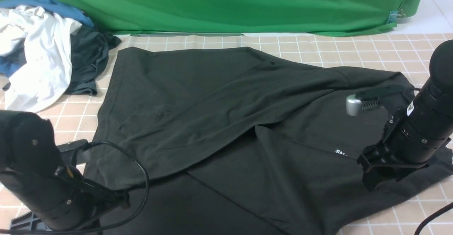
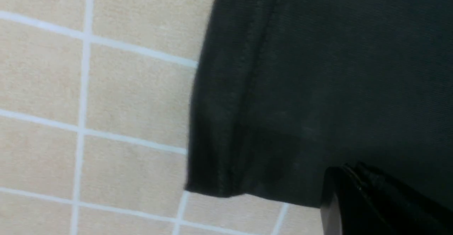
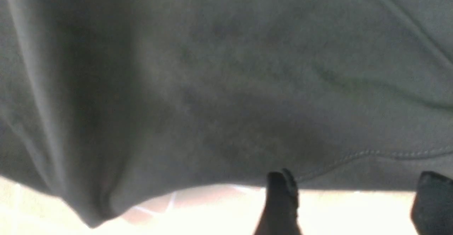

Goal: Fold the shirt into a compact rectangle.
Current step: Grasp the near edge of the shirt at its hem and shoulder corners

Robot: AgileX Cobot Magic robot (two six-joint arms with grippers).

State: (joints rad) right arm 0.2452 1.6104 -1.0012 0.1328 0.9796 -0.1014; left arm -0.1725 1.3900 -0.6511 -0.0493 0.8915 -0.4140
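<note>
The black shirt [image 1: 226,121] lies spread over the checked table, with one side folded diagonally across its body. Part of a white print [image 1: 341,153] shows near the right arm. My left gripper [image 1: 122,196] is low at the shirt's near left edge. In the left wrist view the left gripper [image 2: 348,173] is shut, with the hem corner of the shirt [image 2: 300,86] pinched in it. My right gripper [image 1: 368,173] rests over the shirt's right side. In the right wrist view the right gripper [image 3: 354,192] is open, its fingers [image 3: 279,196] wide apart just short of the stitched edge of the shirt [image 3: 226,86].
A pile of clothes sits at the back left: a white garment [image 1: 35,51], a dark grey one [image 1: 86,61] and a blue one [image 1: 53,6]. A green backdrop [image 1: 226,5] hangs behind the table. The checked tablecloth [image 1: 354,51] shows bare at the back right. A black cable [image 1: 141,178] loops beside the left arm.
</note>
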